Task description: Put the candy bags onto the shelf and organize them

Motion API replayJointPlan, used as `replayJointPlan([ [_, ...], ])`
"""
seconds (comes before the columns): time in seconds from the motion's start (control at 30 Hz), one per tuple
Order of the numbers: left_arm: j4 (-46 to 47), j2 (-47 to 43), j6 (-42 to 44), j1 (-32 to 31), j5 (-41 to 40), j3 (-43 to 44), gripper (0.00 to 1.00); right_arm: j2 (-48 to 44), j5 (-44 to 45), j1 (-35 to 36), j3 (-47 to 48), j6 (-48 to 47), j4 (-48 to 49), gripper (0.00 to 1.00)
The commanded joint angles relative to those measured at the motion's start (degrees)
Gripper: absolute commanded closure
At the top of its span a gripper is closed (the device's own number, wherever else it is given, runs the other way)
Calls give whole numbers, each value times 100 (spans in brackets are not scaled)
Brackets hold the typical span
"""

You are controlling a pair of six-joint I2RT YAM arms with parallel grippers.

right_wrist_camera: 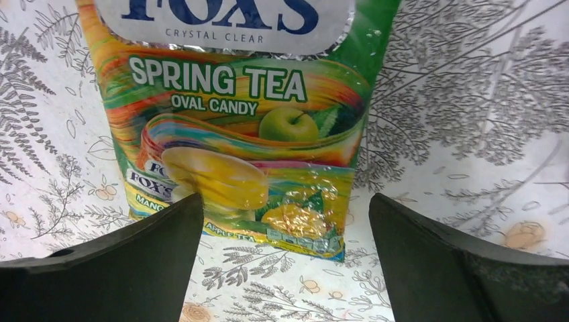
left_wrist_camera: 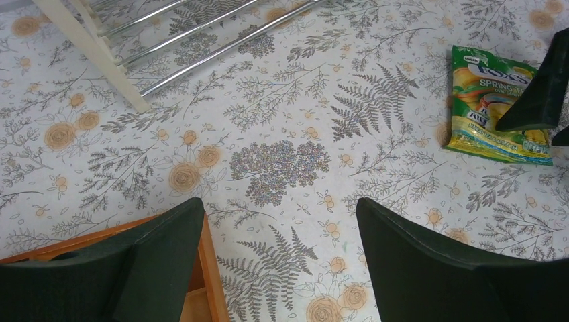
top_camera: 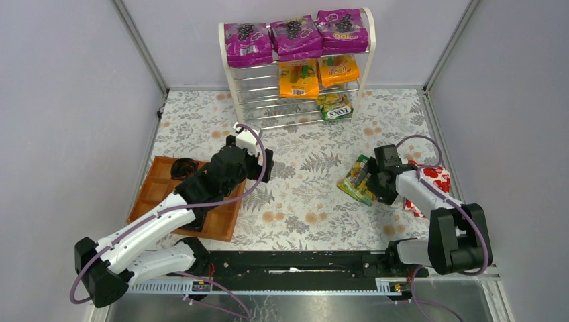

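The white shelf [top_camera: 231, 74] stands at the back. Three purple candy bags [top_camera: 295, 37] lie on its top tier, two orange ones [top_camera: 300, 79] on the middle tier and one green-yellow FOXS bag [top_camera: 335, 106] on a lower tier. A second FOXS bag [top_camera: 352, 184] lies flat on the table at the right. It also shows in the right wrist view [right_wrist_camera: 235, 134] and the left wrist view [left_wrist_camera: 493, 107]. My right gripper [top_camera: 367, 178] [right_wrist_camera: 285, 258] is open just above this bag's near end. My left gripper [top_camera: 263, 166] [left_wrist_camera: 278, 268] is open and empty over the table.
A brown wooden compartment tray [top_camera: 158, 194] lies at the left under my left arm; its corner shows in the left wrist view [left_wrist_camera: 204, 268]. A red bag with white flowers [top_camera: 436, 178] lies beside my right arm. The shelf's leg [left_wrist_camera: 90, 54] stands ahead of the left gripper.
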Motion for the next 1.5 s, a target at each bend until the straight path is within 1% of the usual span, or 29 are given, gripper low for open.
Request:
replayJointPlan([
  [0.0, 160, -45, -72, 38, 90, 124, 11, 368, -473, 165, 22, 237, 382, 0],
  [0.07, 167, -29, -73, 40, 103, 130, 11, 414, -554, 621, 29, 467, 743, 0],
  [0.13, 173, -10, -73, 56, 128, 139, 11, 490, -544, 1291, 127, 669, 1222, 0],
  [0.23, 174, 20, -80, 80, 146, 135, 11, 832, -582, 1970, 392, 701, 2004, 0],
  [0.3, 174, 48, -88, 84, 169, 148, 11, 1159, -928, 2185, 739, 558, 2293, 0],
  [0.37, 169, 76, -107, 84, 224, 155, 11, 1358, -1175, 2280, 1140, 240, 2255, 0],
  [0.43, 174, 75, -110, 84, 235, 144, 11, 1311, -1182, 2288, 1363, -100, 2071, 0],
  [0.47, 174, 71, -108, 84, 217, 136, 11, 1233, -1023, 2257, 1405, -240, 1933, 0],
  [0.53, 174, 70, -108, 92, 205, 144, 11, 1028, -770, 2044, 1388, -476, 1595, 0],
  [0.6, 179, 66, -115, 102, 232, 148, 11, 815, -914, 1561, 1253, -591, 1412, 0],
  [0.7, 188, 41, -125, 102, 277, 131, 11, 488, -1326, 511, 937, -679, 1230, 0],
  [0.8, 210, -8, -149, 94, 320, 110, 10, 409, -1956, -533, 647, -846, 1228, 0],
  [0.87, 218, 18, -176, 66, 358, 114, 6, 520, -2221, -988, 608, -1003, 1114, 0],
  [0.9, 205, 51, -190, 33, 368, 135, 4, 539, -2417, -1210, 521, -1012, 1230, 0],
  [0.93, 174, 90, -207, -7, 380, 166, 2, 523, -2640, -1347, 370, -981, 1460, 0],
  [1.0, 104, 170, -230, -67, 420, 226, 1, 496, -2727, -1542, 110, -863, 1836, 0],
  [1.07, 57, 249, -259, -103, 497, 260, 1, 531, -2737, -1743, -24, -795, 2011, 0],
  [1.17, 12, 378, -359, -107, 647, 299, 1, 645, -2974, -2069, -234, -644, 2362, 0],
  [1.23, 16, 473, -449, -109, 795, 325, 1, 768, -3049, -2227, -293, -593, 2432, 0],
  [1.47, 64, 988, -1021, -98, 1664, 381, 2, 1165, -3439, -2345, -547, -579, 3041, 0],
])
